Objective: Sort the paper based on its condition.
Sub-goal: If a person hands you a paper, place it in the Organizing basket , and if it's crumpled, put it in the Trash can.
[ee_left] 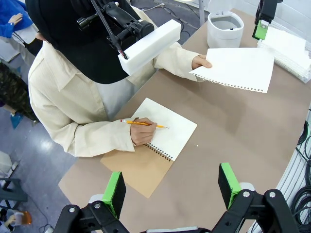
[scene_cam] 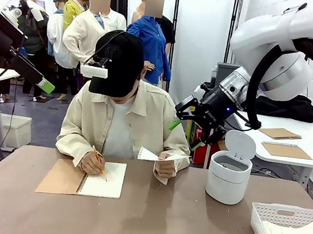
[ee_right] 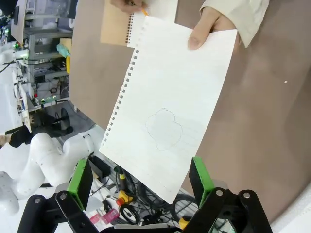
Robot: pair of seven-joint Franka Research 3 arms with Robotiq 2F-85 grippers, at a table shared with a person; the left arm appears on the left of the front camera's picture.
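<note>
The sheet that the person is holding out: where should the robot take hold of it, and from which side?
Probably the sheet's free end, opposite the hand pinching its far corner. That end is unsupported above the table and points toward the open right tool, so come in from the robot's side, jaws straddling the thin edge.
</note>
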